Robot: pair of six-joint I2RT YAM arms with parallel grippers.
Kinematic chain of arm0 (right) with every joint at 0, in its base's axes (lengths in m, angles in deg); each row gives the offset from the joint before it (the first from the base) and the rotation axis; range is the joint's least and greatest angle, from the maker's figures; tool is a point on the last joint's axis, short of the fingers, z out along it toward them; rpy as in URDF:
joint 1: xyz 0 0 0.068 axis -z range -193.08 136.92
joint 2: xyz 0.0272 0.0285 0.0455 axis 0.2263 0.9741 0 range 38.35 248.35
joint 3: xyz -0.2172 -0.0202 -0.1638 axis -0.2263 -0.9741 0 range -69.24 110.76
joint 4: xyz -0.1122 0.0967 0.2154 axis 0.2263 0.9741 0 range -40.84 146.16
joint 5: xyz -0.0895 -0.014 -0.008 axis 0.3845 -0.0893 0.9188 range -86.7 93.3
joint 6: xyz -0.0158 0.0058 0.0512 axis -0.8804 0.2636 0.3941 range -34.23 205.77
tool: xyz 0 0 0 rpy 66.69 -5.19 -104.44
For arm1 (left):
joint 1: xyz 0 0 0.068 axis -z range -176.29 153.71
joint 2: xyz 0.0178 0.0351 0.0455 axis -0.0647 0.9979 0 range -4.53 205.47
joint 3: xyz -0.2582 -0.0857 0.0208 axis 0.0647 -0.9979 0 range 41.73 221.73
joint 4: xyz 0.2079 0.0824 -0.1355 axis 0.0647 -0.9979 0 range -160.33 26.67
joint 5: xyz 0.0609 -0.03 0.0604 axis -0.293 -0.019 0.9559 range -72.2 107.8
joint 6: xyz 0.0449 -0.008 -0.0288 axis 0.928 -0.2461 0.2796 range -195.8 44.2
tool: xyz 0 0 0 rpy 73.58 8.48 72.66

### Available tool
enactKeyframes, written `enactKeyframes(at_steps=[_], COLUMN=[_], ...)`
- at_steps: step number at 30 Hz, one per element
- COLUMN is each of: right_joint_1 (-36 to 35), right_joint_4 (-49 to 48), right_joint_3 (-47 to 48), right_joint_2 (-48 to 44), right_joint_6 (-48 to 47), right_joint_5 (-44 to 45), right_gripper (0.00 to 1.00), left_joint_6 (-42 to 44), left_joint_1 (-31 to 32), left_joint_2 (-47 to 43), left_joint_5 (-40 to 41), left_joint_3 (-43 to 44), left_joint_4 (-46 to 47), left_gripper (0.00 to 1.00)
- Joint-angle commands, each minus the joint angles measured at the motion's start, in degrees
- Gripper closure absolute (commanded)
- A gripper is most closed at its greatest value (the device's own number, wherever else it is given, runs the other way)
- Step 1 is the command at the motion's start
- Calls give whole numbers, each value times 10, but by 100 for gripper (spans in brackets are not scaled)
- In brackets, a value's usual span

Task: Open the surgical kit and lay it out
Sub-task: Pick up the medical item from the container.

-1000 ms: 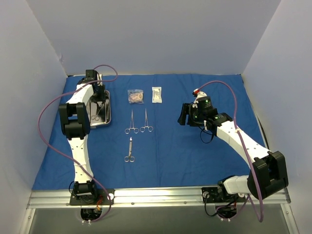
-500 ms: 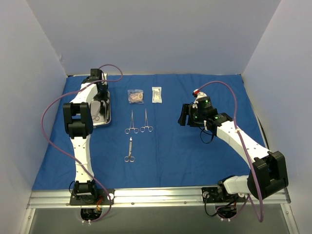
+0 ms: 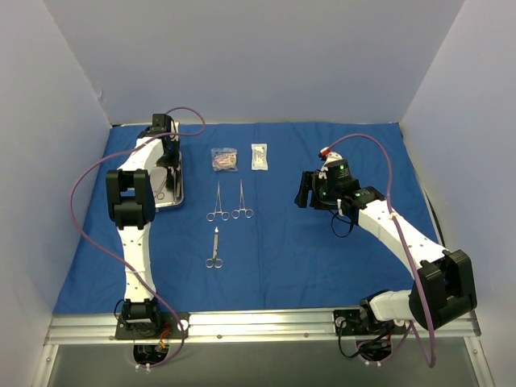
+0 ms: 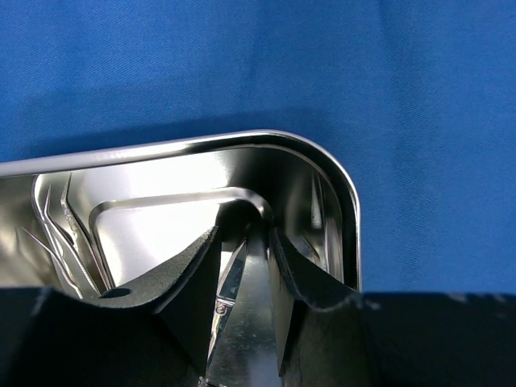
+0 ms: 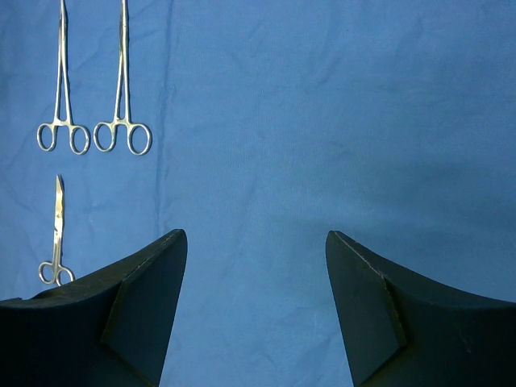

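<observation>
At ten o'clock on the blue cloth (image 3: 306, 258), the left gripper (image 4: 244, 242) is open over a thin silver instrument (image 4: 246, 322) inside the steel tray (image 4: 266, 137), hard by its corner wall. Lifted carelessly, it could catch the rim or twist loose. That arm stretches far forward, wrist pitched down; the right gripper (image 5: 254, 266) hovers at three o'clock, spread, empty.

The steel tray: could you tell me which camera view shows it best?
Top external: most of the steel tray shows, the left arm crossing it. Left wrist shows one corner behind the left gripper, open over a silver instrument. Right wrist misses it.
</observation>
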Motion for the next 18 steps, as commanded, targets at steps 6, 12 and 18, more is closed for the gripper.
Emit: enactKeyframes(at_steps=[6, 12, 18], right_joint_1=[-5, -6, -7], right_joint_4=[10, 10, 9], right_joint_3=[20, 19, 19], right_joint_2=[-13, -14, -17], right_joint_6=[1, 1, 3], right_joint_5=[8, 12, 15], right_gripper=[35, 35, 35], left_joint_6=[3, 4, 1], left_joint_1=[-12, -13, -13], left_joint_2=[4, 13, 7], left_joint_5=[4, 2, 3], left_joint_3=[-6, -5, -2], left_joint_4=[-19, -25, -25], left_gripper=[63, 73, 85])
